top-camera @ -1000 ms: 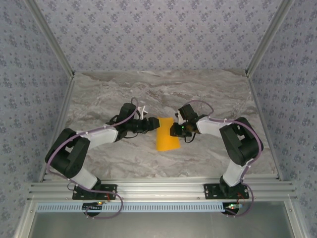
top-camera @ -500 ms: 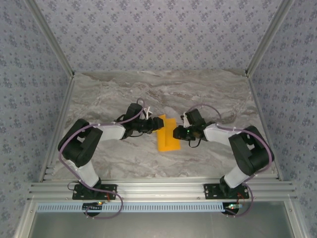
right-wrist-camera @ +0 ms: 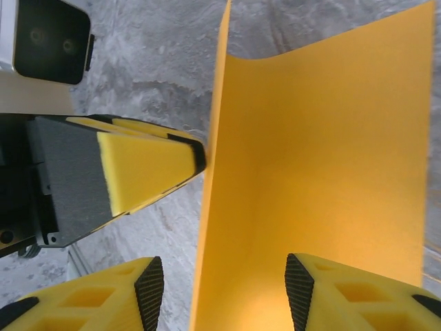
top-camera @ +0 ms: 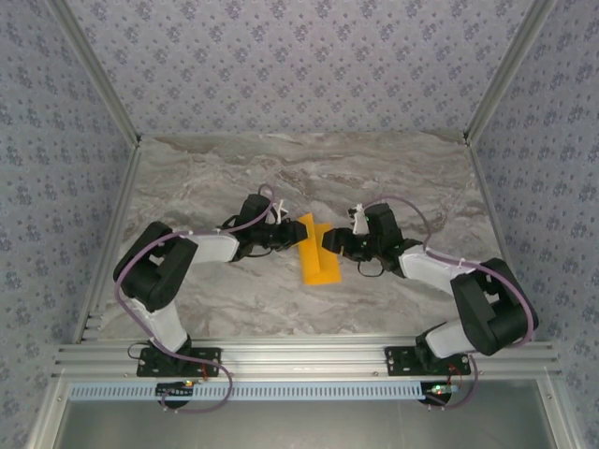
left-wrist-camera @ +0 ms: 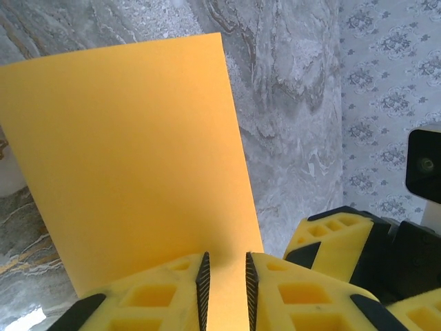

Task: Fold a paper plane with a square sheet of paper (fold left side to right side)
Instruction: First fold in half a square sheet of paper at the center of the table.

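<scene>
The square sheet of paper (top-camera: 318, 264) lies mid-table, orange-yellow, its left side lifted into an upright flap (right-wrist-camera: 210, 138) while the right part (right-wrist-camera: 324, 152) stays lower. My left gripper (top-camera: 288, 236) sits at the flap's left. In the left wrist view its jaws stand a narrow gap apart (left-wrist-camera: 227, 261), with the paper's face (left-wrist-camera: 138, 152) right in front of the tips. The right wrist view shows a left fingertip (right-wrist-camera: 148, 165) touching the flap from outside. My right gripper (top-camera: 329, 245) is open, its jaws (right-wrist-camera: 224, 283) standing to the right of the flap without touching it.
Grey marbled table (top-camera: 393, 178) with aluminium rails on both sides and patterned walls behind. The two grippers are close together over the paper; the right gripper's yellow finger (left-wrist-camera: 331, 238) shows just right of the left one.
The paper's left side has risen from flat into a standing flap. My left jaws have narrowed and my right jaws have widened. The right arm's elbow has swung outward.
</scene>
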Motion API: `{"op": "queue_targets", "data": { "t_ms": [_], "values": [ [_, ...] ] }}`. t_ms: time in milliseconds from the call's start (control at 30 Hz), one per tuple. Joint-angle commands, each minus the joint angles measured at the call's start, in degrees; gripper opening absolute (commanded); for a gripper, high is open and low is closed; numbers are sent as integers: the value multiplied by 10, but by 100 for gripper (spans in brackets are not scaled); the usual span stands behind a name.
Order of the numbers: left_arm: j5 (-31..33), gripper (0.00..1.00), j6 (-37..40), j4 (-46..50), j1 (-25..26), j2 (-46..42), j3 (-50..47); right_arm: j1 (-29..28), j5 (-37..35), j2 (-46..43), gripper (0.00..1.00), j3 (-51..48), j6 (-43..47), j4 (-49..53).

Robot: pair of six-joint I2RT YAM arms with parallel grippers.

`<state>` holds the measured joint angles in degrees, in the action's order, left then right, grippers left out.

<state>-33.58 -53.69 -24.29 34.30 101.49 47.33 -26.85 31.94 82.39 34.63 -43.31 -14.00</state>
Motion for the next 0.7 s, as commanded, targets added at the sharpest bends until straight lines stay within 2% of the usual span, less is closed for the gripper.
{"op": "queue_targets", "data": {
  "t_ms": [0, 233, 267, 367, 467, 533, 667],
  "values": [
    [3, 21, 2, -14, 4, 6, 15, -8, 21, 21, 53, 9, -24, -35],
    [3, 20, 3, -13, 4, 3, 14, -23, 25, 63, 44, 26, -28, -40],
    [2, 21, 3, -12, 5, 3, 15, -25, 28, 67, 40, 29, -27, -40],
    [2, 20, 3, -9, 4, -1, 14, -25, 24, 74, 20, 37, -14, -23],
    [9, 25, 9, 10, 5, -20, 9, -25, -9, 72, 8, 49, 21, 37],
    [25, 30, 25, 34, 4, -45, 4, -25, -35, 71, 6, 54, 41, 77],
    [79, 38, 68, 138, 4, -105, -1, -22, -90, 75, 6, 57, 58, 129]
  ]
}}
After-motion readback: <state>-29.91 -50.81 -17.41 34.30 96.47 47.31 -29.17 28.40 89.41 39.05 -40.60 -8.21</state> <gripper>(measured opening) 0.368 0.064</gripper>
